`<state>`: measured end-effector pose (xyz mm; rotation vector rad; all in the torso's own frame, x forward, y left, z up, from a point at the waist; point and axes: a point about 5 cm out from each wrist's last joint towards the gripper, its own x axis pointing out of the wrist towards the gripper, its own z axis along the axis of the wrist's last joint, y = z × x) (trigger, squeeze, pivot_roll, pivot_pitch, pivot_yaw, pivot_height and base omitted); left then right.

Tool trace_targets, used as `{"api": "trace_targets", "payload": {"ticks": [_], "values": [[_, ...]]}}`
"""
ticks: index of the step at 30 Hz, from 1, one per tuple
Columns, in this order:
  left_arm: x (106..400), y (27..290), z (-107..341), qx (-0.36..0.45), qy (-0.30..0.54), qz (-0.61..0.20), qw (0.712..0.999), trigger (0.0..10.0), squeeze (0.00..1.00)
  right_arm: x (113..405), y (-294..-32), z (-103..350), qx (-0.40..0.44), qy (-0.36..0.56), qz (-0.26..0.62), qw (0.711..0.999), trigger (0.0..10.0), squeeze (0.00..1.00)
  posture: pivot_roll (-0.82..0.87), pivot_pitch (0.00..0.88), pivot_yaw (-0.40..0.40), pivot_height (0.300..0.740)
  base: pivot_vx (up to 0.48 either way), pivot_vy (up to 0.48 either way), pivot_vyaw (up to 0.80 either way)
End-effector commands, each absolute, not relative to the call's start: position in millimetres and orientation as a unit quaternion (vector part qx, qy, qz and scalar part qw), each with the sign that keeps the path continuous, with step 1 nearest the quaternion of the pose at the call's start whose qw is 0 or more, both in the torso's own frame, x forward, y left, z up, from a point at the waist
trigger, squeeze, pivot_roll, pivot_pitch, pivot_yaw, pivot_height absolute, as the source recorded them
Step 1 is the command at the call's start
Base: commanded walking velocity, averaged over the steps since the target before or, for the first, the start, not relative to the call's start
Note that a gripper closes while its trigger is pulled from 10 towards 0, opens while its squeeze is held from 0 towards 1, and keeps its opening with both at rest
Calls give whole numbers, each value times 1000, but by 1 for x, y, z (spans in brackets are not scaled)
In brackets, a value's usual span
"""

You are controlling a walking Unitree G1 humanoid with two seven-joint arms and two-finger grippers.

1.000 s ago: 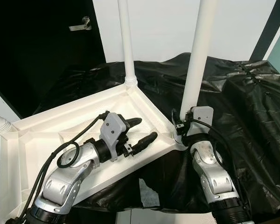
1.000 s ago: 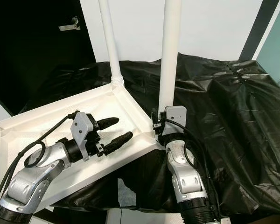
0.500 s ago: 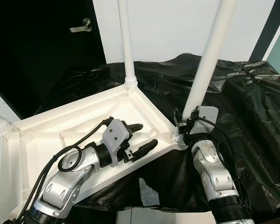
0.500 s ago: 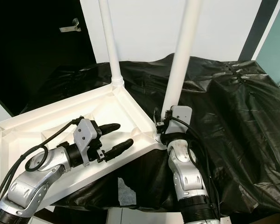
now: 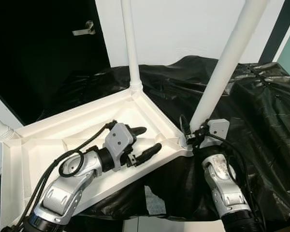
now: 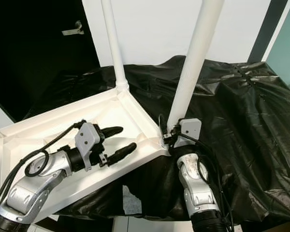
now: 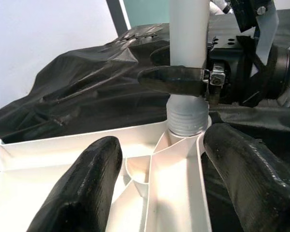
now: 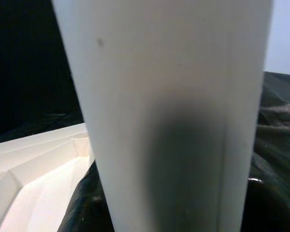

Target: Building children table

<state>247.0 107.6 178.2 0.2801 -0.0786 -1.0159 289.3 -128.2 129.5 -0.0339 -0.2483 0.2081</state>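
The right gripper point(image 7: 183, 79) is closed on the lower end of the long white plastic table leg point(image 5: 222, 77), just above the leg's ribbed threaded end point(image 7: 187, 121). One black finger point(image 7: 174, 79) crosses the front of the tube in the left wrist view. The leg leans to the robot's right, so it is not in line w/ the corner socket point(image 5: 182, 141) of the white plastic tabletop point(image 5: 43, 145), which lies upside down on a crumpled black plastic sheet point(image 5: 261, 106).

The left gripper point(image 5: 144, 141) hovers low over the inside of the tabletop, near the same corner, fingers apart & holding nothing. One finger point(image 7: 79, 188) is over the tray part, the other point(image 7: 251, 179) towards the outer edge.

A second white leg point(image 5: 129, 43) stands upright in the far corner, and the ribbed base of a third point(image 5: 0, 128) shows at the left corner.

The step in hand seems to be seating and screwing in this near leg. To do it well, I think the leg must first come upright, i.e. same axis as the socket; a tilted thread can cross and jam. The grip is very low, so the long top has much leverage, and the turn should be slow. The left gripper could press on the tabletop rim so it does not slide on the slippery sheet.
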Motion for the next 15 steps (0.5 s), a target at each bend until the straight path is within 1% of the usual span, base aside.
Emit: {"api": "trace_targets", "payload": {"ticks": [1,3,4,5,7,10,12,14,15], "values": [[246,110,178,140,-30,-514,846,10000,0,284,-128,101,-32,-57,118,991,10000,0,5,0,71,740,0,0,0],[246,110,178,140,-30,-514,846,10000,0,284,-128,101,-32,-57,118,991,10000,0,5,0,71,740,0,0,0],[246,112,179,144,-30,-514,845,10000,0,283,-127,99,-45,-59,137,988,10000,0,10,0,77,740,0,0,0],[246,112,179,144,-30,-514,845,10000,0,283,-127,99,-45,-59,137,988,10000,0,10,0,77,740,0,0,0],[247,115,180,149,-28,-513,845,10000,0,282,-124,96,-78,-61,172,980,10000,0,16,0,79,740,0,0,0],[247,115,180,150,-28,-513,845,10000,0,281,-123,95,-94,-64,186,976,10000,0,16,0,79,740,0,0,0],[246,116,180,151,-27,-512,845,10000,0,280,-123,93,-113,-67,210,969,10000,0,17,0,81,740,0,0,0],[246,116,180,151,-27,-512,845,10000,0,280,-123,93,-113,-67,210,969,10000,0,17,0,81,740,0,0,0],[246,117,180,151,-28,-513,845,10000,0,278,-119,93,-133,-74,236,960,10000,0,20,0,81,740,0,0,0]]}}
